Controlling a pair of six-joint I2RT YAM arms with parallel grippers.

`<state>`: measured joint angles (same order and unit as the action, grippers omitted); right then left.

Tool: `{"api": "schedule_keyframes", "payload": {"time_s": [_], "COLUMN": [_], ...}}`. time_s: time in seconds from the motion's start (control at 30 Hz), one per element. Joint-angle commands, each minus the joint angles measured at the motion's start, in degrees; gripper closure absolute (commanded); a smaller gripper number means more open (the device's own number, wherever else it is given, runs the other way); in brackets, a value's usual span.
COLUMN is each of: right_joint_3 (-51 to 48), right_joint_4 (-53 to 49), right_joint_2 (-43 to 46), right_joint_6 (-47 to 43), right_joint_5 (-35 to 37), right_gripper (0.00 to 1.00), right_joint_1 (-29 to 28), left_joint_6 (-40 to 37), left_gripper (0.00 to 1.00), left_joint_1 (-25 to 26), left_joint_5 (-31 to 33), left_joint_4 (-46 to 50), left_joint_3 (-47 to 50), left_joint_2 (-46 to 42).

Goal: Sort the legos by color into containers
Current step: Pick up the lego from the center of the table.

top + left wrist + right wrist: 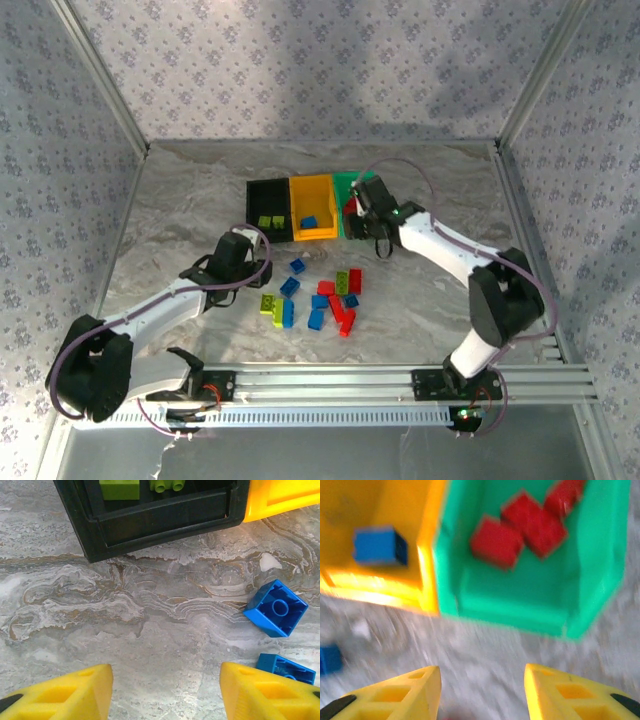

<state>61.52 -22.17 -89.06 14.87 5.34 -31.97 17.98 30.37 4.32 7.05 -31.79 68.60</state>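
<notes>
Behind the loose legos [320, 301], black bin [262, 193] (lime), yellow bin [312, 190] (blue) and green bin [510, 612] (red) are ranged abreast for colour sorting; left tool [166, 690] and right tool [482, 682] are held spread, empty.

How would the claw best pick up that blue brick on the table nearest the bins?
Come straight down on the blue brick and pinch two opposite flat sides. It has room on every side, but it sits cornerwise to the left claw. I'd twist the wrist first so the fingers meet faces, not corners.
</notes>
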Motion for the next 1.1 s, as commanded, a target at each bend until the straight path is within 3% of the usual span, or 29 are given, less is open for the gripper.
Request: {"api": "schedule_keyframes", "payload": {"time_s": [0.0, 0.47, 0.67, 1.07], "right_joint_3": [-7.18, -20.62, -20.56, -19.86], "right_joint_4": [3.04, 17.23, 16.82, 16.22], "right_joint_2": [6.09, 9.83, 10.29, 9.12], "right_joint_6": [-1.22, -3.21, -3.38, -3.11], "right_joint_5": [1.8, 2.84, 4.8, 9.75], "right_gripper": [0.51, 0.5, 0.5, 0.5], "right_joint_1": [0.34, 0.47, -0.33, -3.0], "left_joint_6": [-0.93, -3.03, -3.65, 0.33], "left_gripper": [0.41, 0.32, 0.32, 0.4], "left_joint_1": [0.45, 8.98, 12.24, 12.71], "left_joint_5": [-3.12, -2.57, 4.19, 4.18], "left_joint_4": [-0.7, 10.23, 16.33, 18.44], "left_joint_3": [-3.56, -21.69, -30.18, -30.78], "left_joint_2": [2.85, 23.06, 31.26, 33.58]}}
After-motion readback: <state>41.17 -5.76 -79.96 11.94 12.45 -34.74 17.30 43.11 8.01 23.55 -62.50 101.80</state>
